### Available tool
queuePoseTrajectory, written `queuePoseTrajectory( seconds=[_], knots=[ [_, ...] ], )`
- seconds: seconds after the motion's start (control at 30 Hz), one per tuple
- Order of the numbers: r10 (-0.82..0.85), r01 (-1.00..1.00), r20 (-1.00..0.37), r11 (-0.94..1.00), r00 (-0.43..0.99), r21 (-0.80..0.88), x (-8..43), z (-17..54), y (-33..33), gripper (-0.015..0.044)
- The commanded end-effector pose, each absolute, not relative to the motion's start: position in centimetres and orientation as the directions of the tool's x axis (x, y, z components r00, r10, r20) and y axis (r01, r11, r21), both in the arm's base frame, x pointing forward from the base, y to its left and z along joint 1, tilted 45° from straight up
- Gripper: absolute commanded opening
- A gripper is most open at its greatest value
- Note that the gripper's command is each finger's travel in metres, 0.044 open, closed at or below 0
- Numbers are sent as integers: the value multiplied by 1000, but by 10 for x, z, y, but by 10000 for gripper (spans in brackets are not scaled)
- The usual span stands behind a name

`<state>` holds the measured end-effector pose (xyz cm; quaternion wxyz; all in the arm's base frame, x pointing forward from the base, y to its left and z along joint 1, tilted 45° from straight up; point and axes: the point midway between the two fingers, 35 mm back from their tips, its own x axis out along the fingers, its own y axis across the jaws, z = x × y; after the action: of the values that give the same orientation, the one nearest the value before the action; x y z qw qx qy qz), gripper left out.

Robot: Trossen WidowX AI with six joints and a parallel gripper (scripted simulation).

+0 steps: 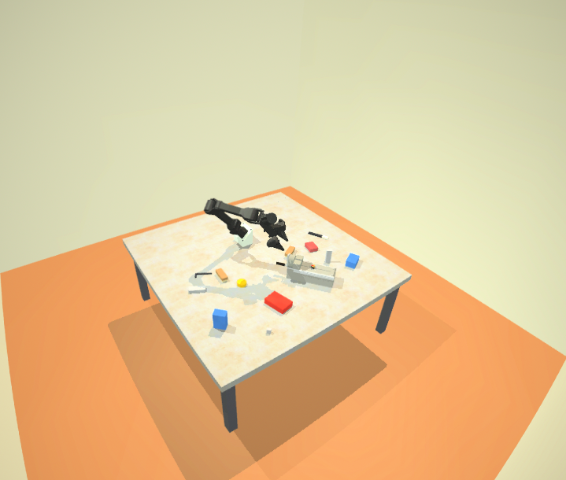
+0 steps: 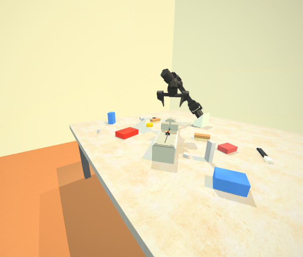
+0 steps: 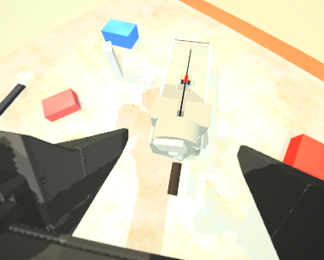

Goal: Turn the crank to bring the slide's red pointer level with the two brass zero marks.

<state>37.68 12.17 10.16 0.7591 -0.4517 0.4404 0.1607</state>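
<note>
The pale grey-green machine [image 1: 310, 277] [image 2: 163, 153] [image 3: 177, 64] stands on the table, with a slotted slide bed and a round housing at its crank end. The crank's dark brown handle [image 1: 280, 264] [image 3: 174, 179] sticks out from that end; the machine hides it in the exterior view. The red pointer [image 2: 167, 132] [image 3: 185, 79] sits on the slot, about midway along the bed. Tiny yellowish marks flank it and look roughly level with it, but are too small to judge exactly. My gripper [image 1: 284, 245] [image 2: 171, 106] [image 3: 181, 141] is wide open and empty, above the crank end and clear of the handle.
A large red block [image 1: 278, 302] [image 2: 126, 132] lies on one side of the machine. On the other are an orange block [image 1: 290, 251] [image 2: 202, 136], a smaller red block [image 2: 227, 148] [image 3: 61, 104], an upright grey block [image 2: 209, 150] [image 3: 113, 60] and a blue block [image 2: 231, 181] [image 3: 120, 33].
</note>
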Motion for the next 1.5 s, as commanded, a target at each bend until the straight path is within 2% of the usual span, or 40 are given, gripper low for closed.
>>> queuePoseTrajectory(
  seconds=[0.0, 0.83, 1.23, 1.47],
  knots=[
    [-170, -625, -807, 550, 566, -554, 378, 111, 129, 440],
    [-450, -100, -541, 696, 711, -711, 467, 53, 196, 440],
    [-457, -84, -530, 696, 714, -713, 471, 13, 161, 440],
    [-457, -84, -530, 696, 714, -713, 471, 13, 161, 440]
  ],
)
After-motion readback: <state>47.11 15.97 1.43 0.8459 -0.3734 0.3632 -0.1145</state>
